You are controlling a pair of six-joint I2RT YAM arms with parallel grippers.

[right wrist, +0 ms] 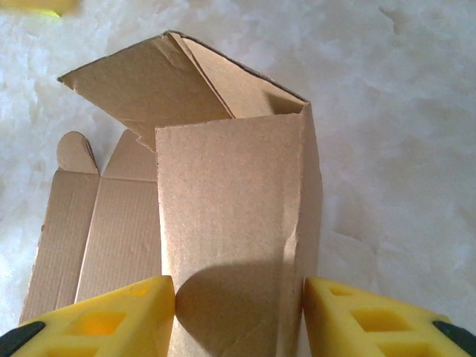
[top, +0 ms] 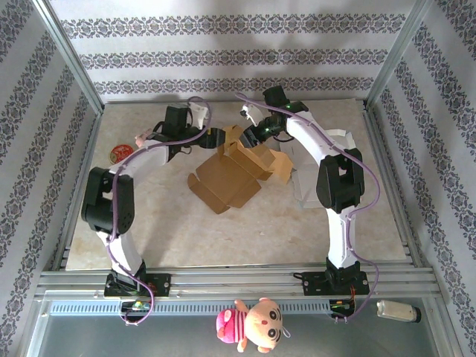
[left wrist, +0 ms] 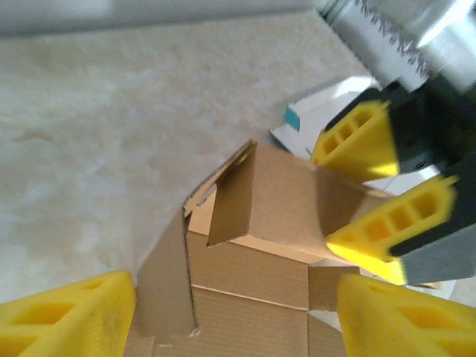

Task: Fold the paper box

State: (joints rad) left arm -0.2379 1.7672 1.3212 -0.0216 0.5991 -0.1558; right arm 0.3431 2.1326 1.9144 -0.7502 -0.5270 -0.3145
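Note:
The brown paper box (top: 229, 177) lies partly folded mid-table, its flat panels spread toward the front-left and its raised walls at the back. My right gripper (right wrist: 238, 312) is shut on an upright doubled wall of the box (right wrist: 230, 223), with both yellow fingers pressing its edges. In the left wrist view this right gripper (left wrist: 327, 197) clamps the same wall from the upper right. My left gripper (left wrist: 238, 312) is open and hovers over the box's inner panels (left wrist: 253, 282). A raised side flap (left wrist: 163, 275) stands just inside its left finger (left wrist: 67, 316). From above, both grippers meet at the box's back edge (top: 236, 137).
Flat white sheets (top: 327, 167) lie right of the box under the right arm. A red round disc (top: 119, 152) and a small pink thing (top: 140, 139) sit at the far left. A plush doll (top: 253, 325) hangs below the front rail. Metal frame posts border the table.

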